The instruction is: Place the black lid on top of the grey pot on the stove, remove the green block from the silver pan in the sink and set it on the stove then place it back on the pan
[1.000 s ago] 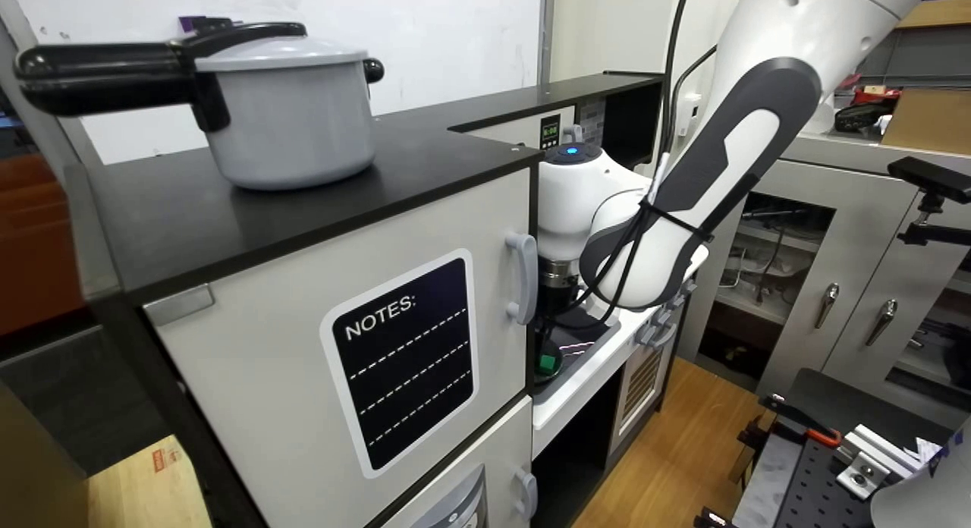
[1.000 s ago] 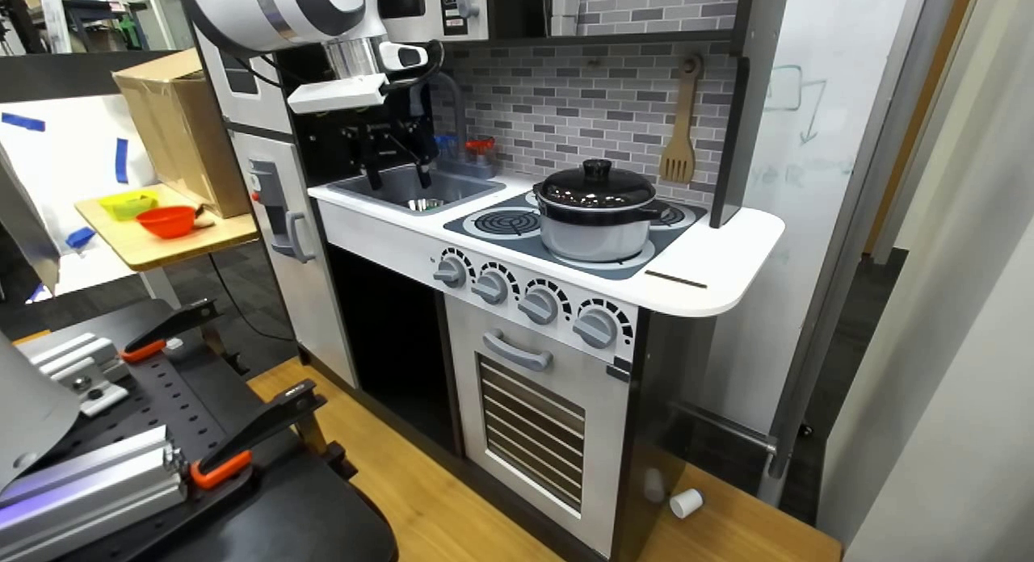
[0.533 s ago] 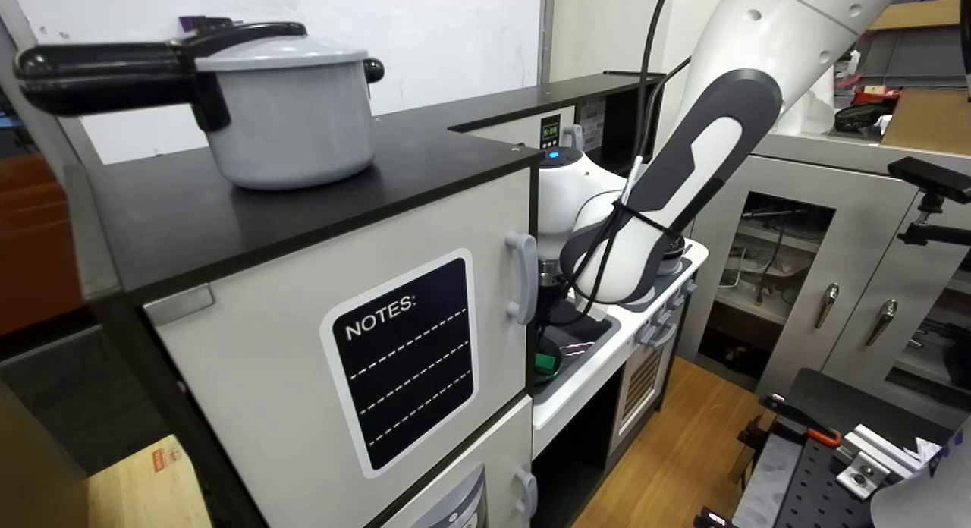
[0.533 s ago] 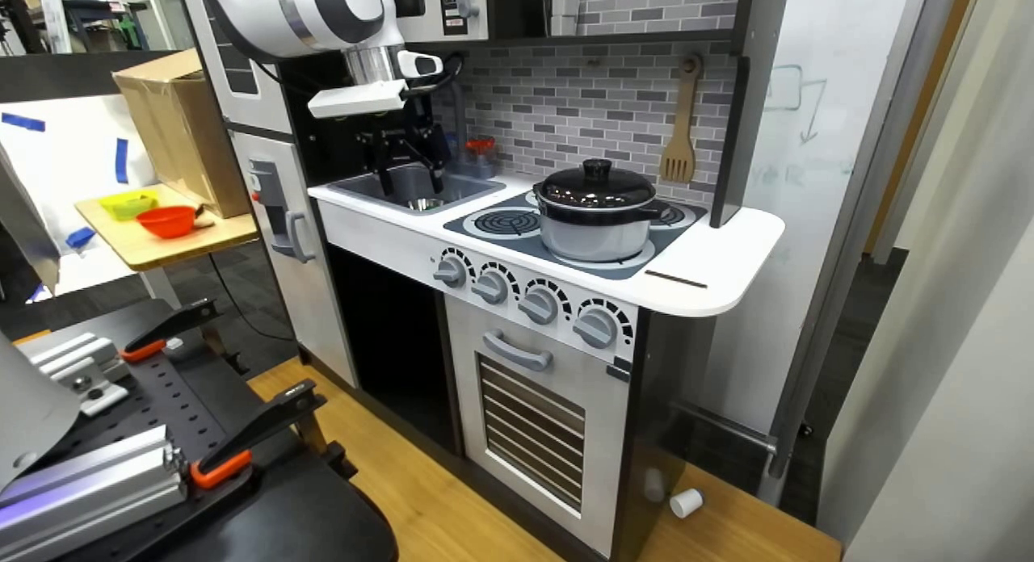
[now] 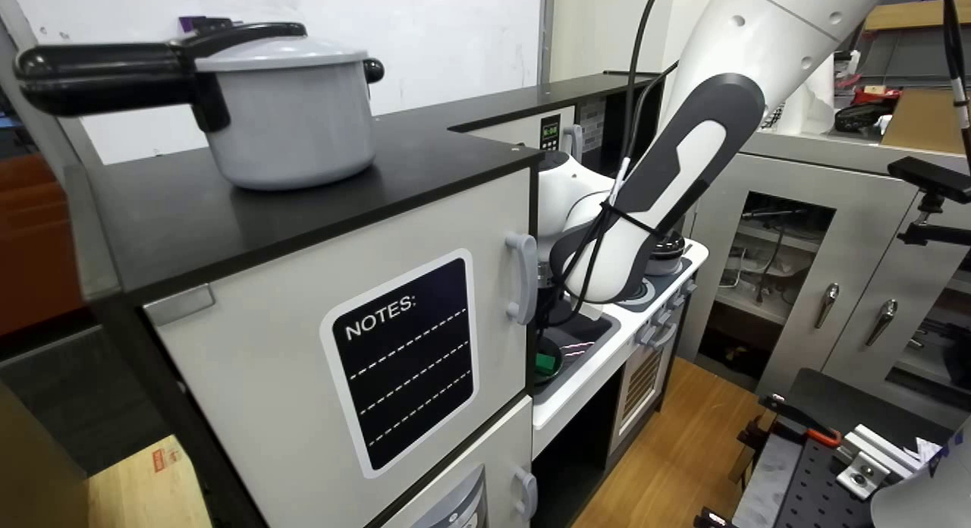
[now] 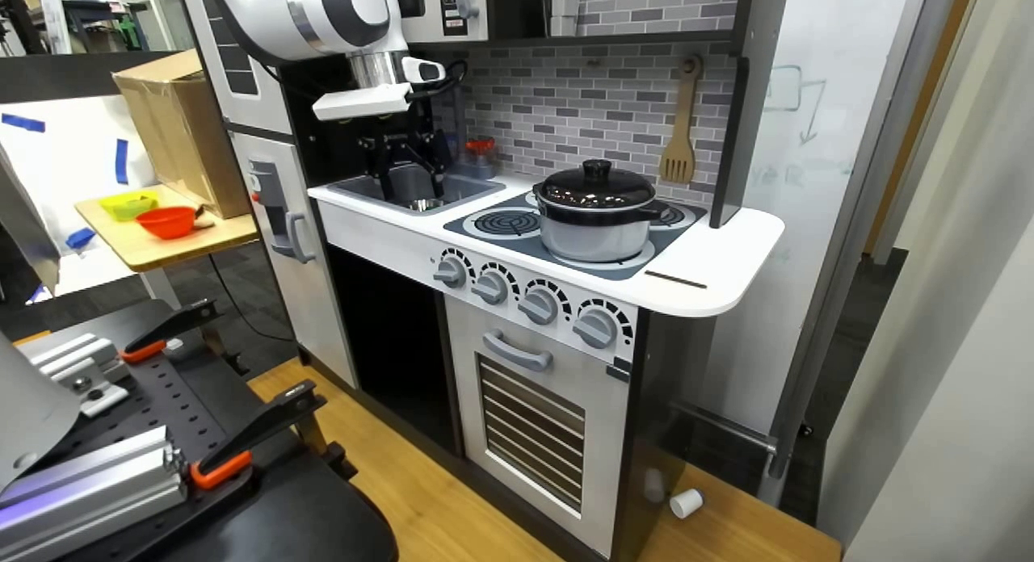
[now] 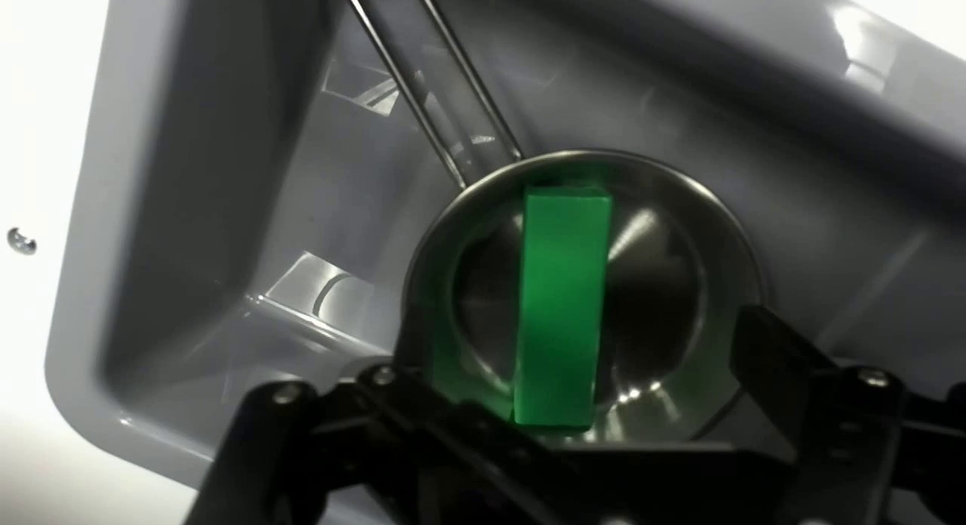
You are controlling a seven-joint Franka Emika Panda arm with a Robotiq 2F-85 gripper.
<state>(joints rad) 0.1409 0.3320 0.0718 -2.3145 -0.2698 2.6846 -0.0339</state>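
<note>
Smooth green oblong block [image 7: 562,306] in round, shiny metal pan [image 7: 658,287]; lies below claw [image 6: 413,191], seen between its parted jaws.

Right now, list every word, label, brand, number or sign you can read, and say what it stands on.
"NOTES:" on the black panel of the cupboard door.
Green digits on the microwave: too small to read surely.
Red label on the wooden table: too blurred.
Lettering on the nearer clamp: too small.
Whiteboard: a drawn box and arrow; faint marks below, unreadable.
</note>
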